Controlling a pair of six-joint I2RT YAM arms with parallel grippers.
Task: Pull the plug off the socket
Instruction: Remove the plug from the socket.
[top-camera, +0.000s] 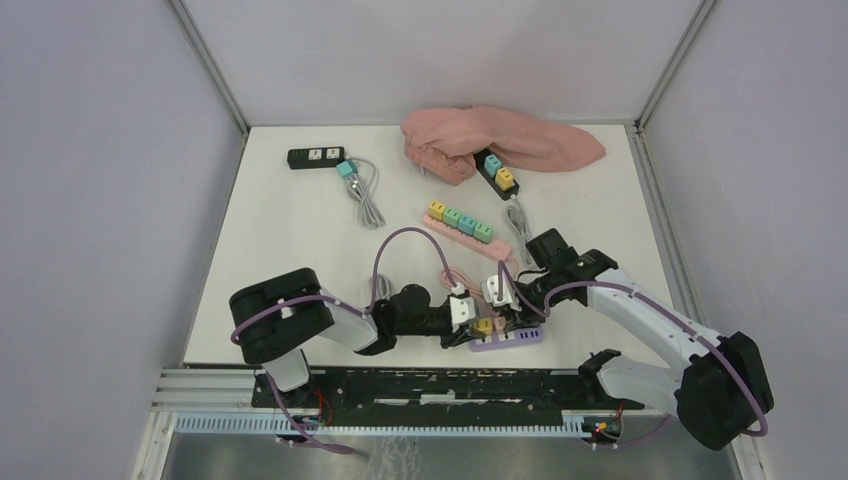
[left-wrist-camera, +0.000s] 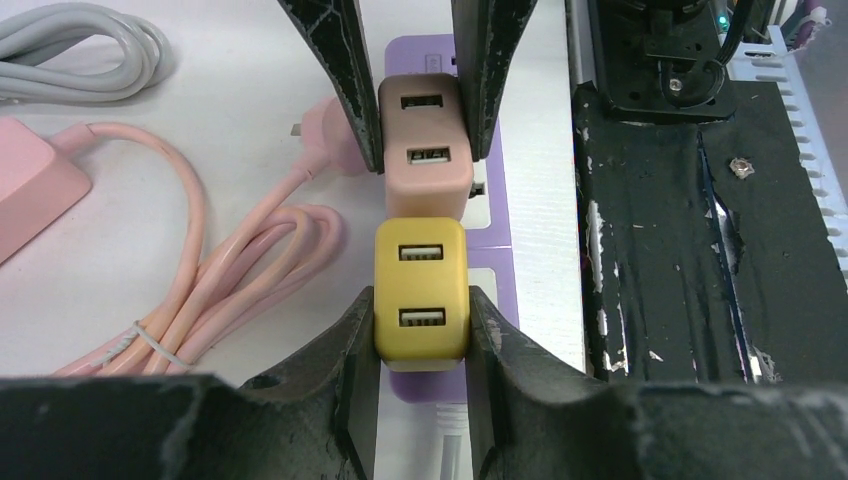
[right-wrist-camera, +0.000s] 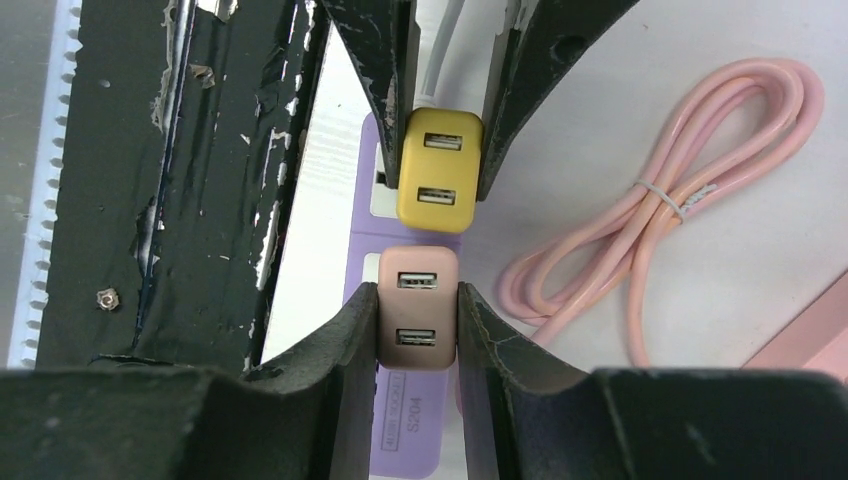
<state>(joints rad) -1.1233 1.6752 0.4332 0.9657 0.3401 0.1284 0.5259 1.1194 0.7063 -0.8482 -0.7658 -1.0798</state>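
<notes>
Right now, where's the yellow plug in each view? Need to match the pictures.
Top external: yellow plug low centre, where the two arms meet.
Left wrist: lower centre, clamped by the left end effector.
Right wrist: upper centre, between the far fingers.
Shared landmark: the purple power strip under it, with the pink plug next to it.

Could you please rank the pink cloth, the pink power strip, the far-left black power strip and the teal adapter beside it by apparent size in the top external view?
1. pink cloth
2. pink power strip
3. black power strip
4. teal adapter, clearly the smallest
</notes>
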